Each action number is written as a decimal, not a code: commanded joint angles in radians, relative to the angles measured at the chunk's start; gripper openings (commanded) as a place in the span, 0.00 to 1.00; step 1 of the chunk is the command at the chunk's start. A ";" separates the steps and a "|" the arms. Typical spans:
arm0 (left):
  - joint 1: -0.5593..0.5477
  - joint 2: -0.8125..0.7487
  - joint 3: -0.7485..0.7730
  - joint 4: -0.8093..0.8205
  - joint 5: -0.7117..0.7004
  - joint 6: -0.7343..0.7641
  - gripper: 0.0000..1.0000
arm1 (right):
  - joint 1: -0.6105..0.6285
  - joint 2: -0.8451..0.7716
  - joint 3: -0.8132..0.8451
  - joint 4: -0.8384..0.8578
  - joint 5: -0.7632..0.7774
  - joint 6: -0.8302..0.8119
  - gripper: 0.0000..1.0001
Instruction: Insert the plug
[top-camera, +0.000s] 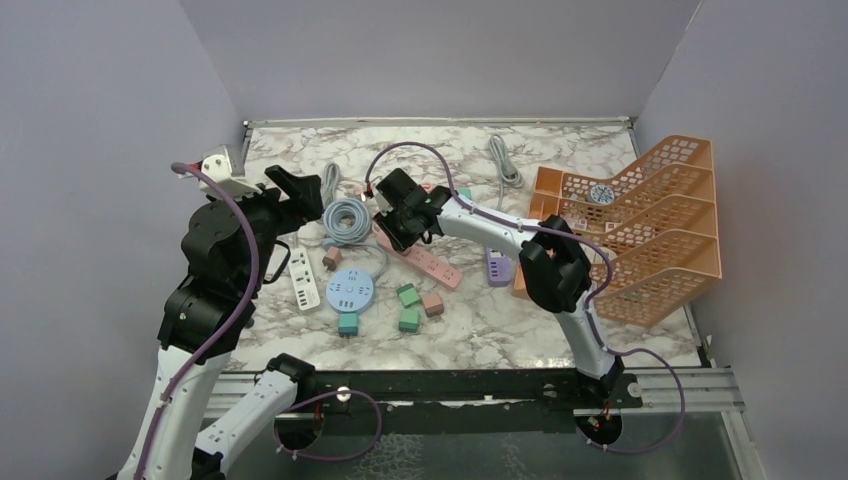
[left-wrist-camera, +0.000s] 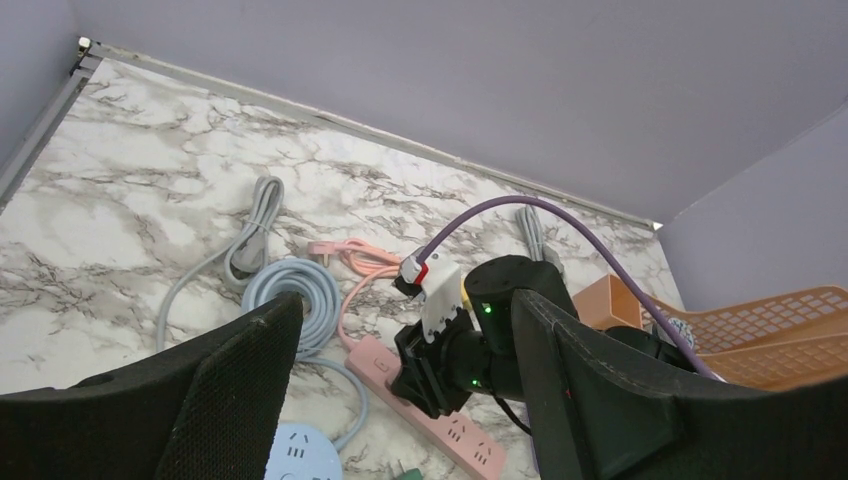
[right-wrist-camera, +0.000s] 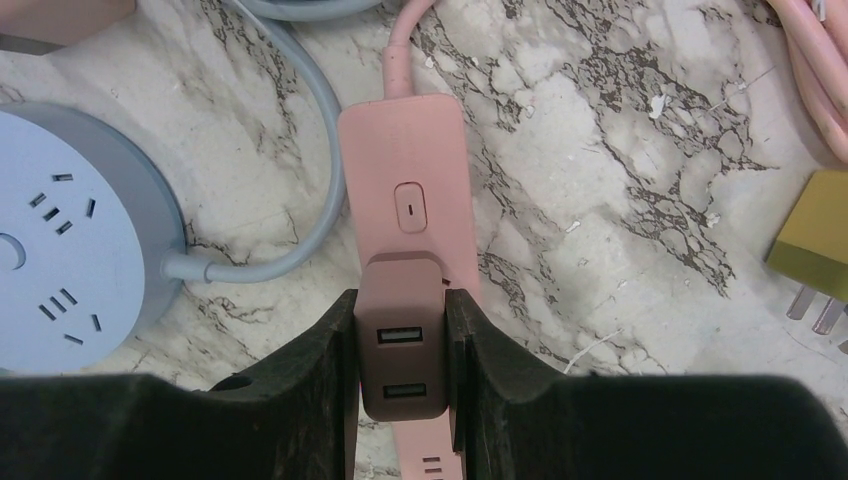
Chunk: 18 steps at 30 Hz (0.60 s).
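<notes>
A dusty-pink plug (right-wrist-camera: 402, 345) with two USB ports on its top face is pinched between my right gripper's fingers (right-wrist-camera: 340, 345). My right gripper (right-wrist-camera: 402, 300) is shut on it. The plug stands over the pink power strip (right-wrist-camera: 405, 160), just below the strip's switch, and its prongs are hidden. In the top view the right gripper (top-camera: 400, 222) reaches down onto the strip (top-camera: 435, 262) at mid-table. My left gripper (left-wrist-camera: 405, 300) hangs open and raised off the table, left of the strip, with nothing between its fingers.
A round blue power strip (top-camera: 350, 290) and a white strip (top-camera: 303, 280) lie left of the pink one, with a coiled blue cable (top-camera: 347, 218) behind. Green (top-camera: 408, 296) and pink (top-camera: 432, 303) plugs lie in front. A yellow plug (right-wrist-camera: 815, 240) lies right. An orange basket rack (top-camera: 650, 230) stands right.
</notes>
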 joint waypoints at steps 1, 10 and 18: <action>0.003 -0.005 0.009 0.016 -0.013 0.001 0.79 | 0.012 0.233 -0.167 0.033 0.116 0.093 0.01; 0.003 0.021 0.047 0.029 0.011 0.016 0.79 | 0.011 0.091 -0.039 -0.005 0.128 0.117 0.11; 0.004 0.044 0.101 0.027 0.036 0.048 0.80 | -0.001 -0.014 0.122 -0.100 0.060 0.202 0.55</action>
